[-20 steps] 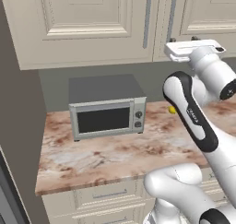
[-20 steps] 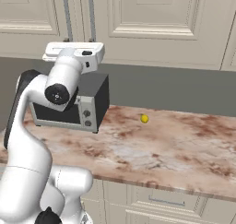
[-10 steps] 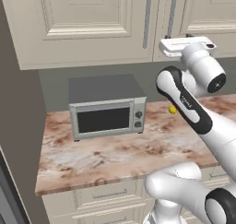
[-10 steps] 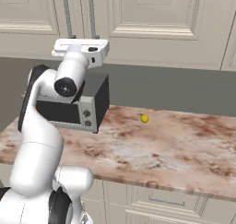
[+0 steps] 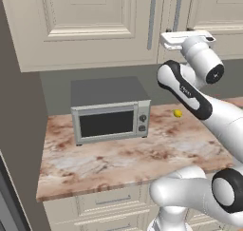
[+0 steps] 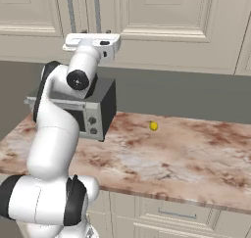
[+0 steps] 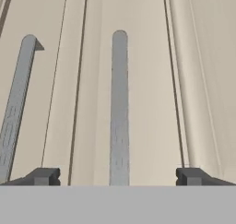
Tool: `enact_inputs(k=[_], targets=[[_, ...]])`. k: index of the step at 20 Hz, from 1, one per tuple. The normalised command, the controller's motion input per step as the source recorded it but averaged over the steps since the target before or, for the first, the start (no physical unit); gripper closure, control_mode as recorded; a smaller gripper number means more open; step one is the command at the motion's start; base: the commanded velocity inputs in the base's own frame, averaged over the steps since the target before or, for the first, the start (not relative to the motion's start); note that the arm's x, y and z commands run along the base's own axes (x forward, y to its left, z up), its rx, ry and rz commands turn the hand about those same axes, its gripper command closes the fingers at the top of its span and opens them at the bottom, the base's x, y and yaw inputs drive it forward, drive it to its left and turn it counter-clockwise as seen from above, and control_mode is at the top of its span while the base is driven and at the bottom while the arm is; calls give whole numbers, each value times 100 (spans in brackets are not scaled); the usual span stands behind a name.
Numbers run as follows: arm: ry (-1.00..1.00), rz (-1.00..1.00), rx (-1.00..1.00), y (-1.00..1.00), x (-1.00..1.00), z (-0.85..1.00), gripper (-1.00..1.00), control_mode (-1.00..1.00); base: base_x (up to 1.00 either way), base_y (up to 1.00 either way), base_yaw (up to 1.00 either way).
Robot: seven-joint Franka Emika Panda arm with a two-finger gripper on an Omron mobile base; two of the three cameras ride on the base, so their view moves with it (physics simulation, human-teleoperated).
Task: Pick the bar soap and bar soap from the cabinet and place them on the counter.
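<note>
- Presently, the task stands at its opening stage: the cabinet doors are shut in both base views, and neither bar soap is visible, so both are judged to lie behind the closed doors.
- No soap rests on the counter; what stands there is a microwave and, well apart from it, a small yellow ball.
- The gripper is raised to the lower edge of the cabinet, facing the doors. Its jaws stand wide apart and hold nothing.
- In the hand view a grey bar handle runs lengthwise between the two finger tips, not touched by either as far as can be seen. A second handle lies off to the left of that view, beside the seam between the doors.
- Orientation: in the base views both handles run vertically, long axis up and down the door, flanking the seam between the two doors. The centred handle runs straight up the hand view, so the jaws straddle it crosswise, which suits a grasp across its narrow width.
- Remaining, by judgement: grasp the handle, swing the door open, fetch each soap in turn, set both on the counter.
</note>
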Motion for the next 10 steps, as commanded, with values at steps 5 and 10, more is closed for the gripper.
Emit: enact_inputs(k=[5,10], targets=[[0,0,0,11,57,1,-100,-100,0,0,0],[0,-1,0,12,66,0,100,-100,0,0,0]])
